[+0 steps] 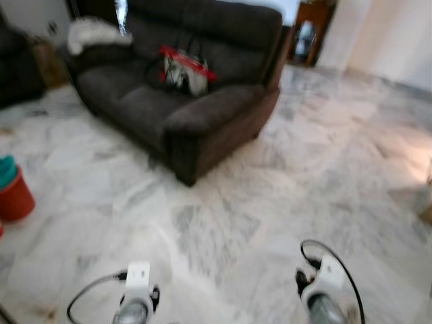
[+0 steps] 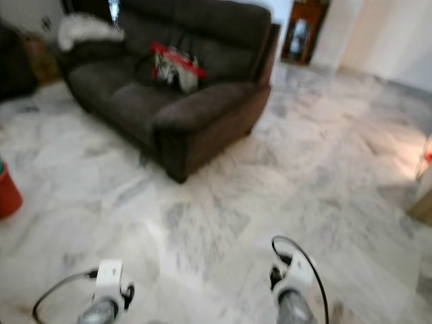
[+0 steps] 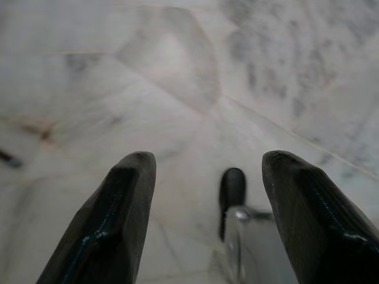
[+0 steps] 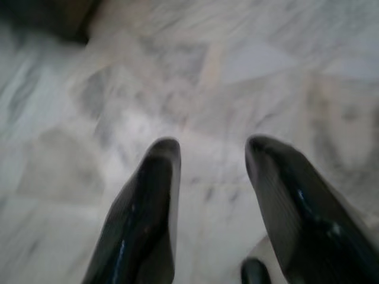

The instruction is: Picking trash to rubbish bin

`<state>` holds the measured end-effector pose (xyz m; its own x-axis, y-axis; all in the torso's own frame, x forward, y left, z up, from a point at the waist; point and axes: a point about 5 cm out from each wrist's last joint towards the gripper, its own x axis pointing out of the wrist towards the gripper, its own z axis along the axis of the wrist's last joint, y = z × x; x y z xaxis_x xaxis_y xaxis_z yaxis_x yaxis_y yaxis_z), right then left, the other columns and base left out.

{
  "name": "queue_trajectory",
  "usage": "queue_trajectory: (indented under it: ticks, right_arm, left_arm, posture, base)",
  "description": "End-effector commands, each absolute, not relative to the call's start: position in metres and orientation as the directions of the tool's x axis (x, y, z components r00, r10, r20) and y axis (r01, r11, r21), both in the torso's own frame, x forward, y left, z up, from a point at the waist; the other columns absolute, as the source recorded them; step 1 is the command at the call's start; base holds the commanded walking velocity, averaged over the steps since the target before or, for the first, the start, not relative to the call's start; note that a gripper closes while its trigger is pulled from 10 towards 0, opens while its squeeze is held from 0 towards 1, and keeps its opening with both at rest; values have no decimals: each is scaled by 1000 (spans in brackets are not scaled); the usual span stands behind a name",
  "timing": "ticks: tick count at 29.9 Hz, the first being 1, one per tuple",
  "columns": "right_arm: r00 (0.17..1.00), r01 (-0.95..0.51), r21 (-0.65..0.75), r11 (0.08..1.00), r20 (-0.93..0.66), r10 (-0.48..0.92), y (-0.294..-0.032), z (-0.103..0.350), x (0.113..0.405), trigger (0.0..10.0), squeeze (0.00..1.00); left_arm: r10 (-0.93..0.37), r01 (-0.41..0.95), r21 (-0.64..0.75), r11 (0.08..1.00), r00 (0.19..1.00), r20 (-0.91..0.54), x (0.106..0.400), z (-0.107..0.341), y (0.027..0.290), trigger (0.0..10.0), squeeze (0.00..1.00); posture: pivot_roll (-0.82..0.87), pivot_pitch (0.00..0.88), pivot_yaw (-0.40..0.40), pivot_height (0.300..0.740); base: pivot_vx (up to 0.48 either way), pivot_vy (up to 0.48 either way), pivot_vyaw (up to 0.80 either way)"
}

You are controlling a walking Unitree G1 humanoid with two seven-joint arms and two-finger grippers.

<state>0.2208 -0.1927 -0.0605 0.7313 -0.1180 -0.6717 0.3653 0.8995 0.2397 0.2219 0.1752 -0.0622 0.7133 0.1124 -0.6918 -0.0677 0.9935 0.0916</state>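
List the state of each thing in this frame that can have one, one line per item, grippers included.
Left gripper: open, holding nothing, above the marble floor.
Right gripper: open, holding nothing, above the floor.
Dark brown fabric sofa: upright, with a red and white bag on its seat.
White fluffy cushion: lying on the sofa's far armrest.
Orange bucket: upright on the floor at the robot's left.

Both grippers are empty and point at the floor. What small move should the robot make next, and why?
Probably turn left toward the red bin. The left gripper and the right gripper are open over bare marble floor, with no trash between the fingers, so it should look further.
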Motion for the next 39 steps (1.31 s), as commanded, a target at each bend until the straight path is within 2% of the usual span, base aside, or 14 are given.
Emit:
queue_trajectory:
  ticks: [1, 39]
  right_arm:
    - [733, 372, 232, 899, -668, -131, -197, -59, 221, 10000, 0]
    - [739, 360, 228, 904, -662, -128, -198, -58, 222, 10000, 0]
  left_arm:
    - [84, -24, 95, 995, 702, -707, 218, -65, 168, 10000, 0]
    - [78, -25, 85, 996, 699, -711, 217, -66, 166, 10000, 0]
  posture:
    - [87, 0, -40, 740]
    - [84, 0, -51, 740]
  base:
    - [0, 0, 800]
    - [0, 0, 800]
